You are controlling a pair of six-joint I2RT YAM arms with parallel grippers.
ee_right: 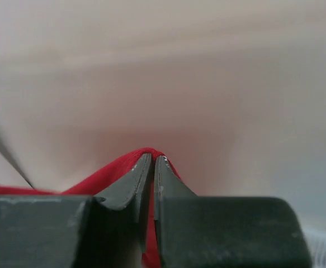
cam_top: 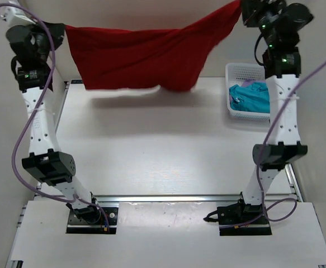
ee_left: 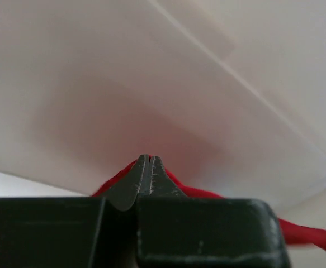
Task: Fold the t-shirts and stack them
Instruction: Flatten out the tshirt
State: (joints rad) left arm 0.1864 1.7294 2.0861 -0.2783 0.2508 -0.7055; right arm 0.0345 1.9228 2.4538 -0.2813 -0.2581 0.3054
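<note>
Currently we hold the red t-shirt (cam_top: 146,56) stretched in the air above the table's (cam_top: 163,151) far side. Our left gripper (ee_left: 146,166) and right gripper (ee_right: 152,164) each pinch an end. Beyond it, the teal t-shirt (cam_top: 252,97) lies in the white basket (cam_top: 242,69).

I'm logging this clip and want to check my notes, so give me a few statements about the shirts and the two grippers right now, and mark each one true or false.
1. The red t-shirt is stretched between the left gripper and the right gripper. True.
2. The left gripper is open. False: its jaws are shut on the red cloth.
3. The teal t-shirt lies in the white basket. True.
4. The white basket stands on the left side. False: it stands at the far right of the table.
5. The red t-shirt lies flat on the table. False: it hangs in the air above it.
</note>
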